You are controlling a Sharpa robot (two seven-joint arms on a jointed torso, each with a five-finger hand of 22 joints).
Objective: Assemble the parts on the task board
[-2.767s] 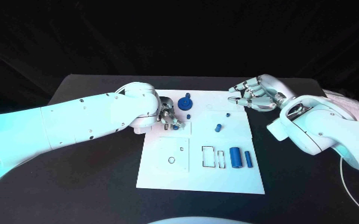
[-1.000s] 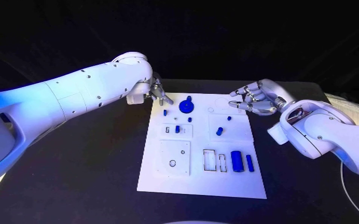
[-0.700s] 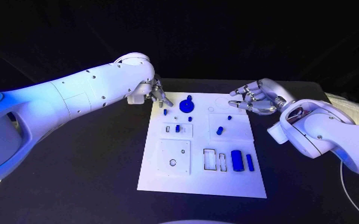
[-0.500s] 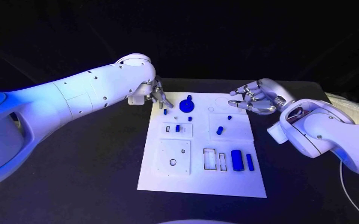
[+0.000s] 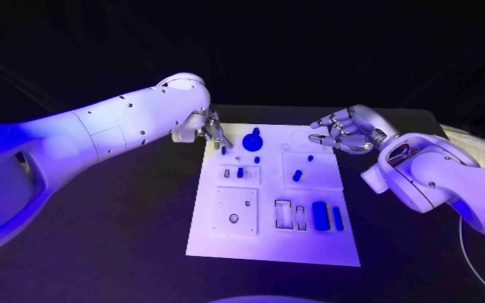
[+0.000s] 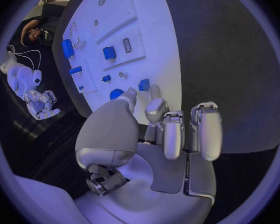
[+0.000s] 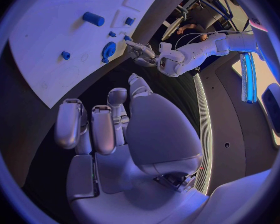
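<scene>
The left hand (image 5: 213, 132) hangs over the far left corner of the white board (image 5: 271, 247), and the blue parts nearest it lie just inward of its fingertips: a small blue peg (image 5: 223, 151) at the board's left edge and, a little further toward the middle, the round gear-like piece (image 5: 251, 141). In the left wrist view the hand (image 6: 168, 129) holds nothing, its fingers loosely curled and slightly apart, pointing at the board's edge with a small blue part (image 6: 144, 84) just beyond the tips.

The right hand (image 5: 343, 132) hovers off the far right corner of the board, also holding nothing, fingers curled inward but separated. Its own view shows the hand (image 7: 109, 127) above the dark surface (image 7: 28, 134), beside the board rather than over it. The left hand looks nearer to the far cluster of parts.

The larger cylinder (image 5: 320, 216) and the thinner bar (image 5: 336, 219) lie side by side near the front right, long axes running front to back, well apart from both hands.

Whether the small pegs stand in holes or lie loose cannot be told.
</scene>
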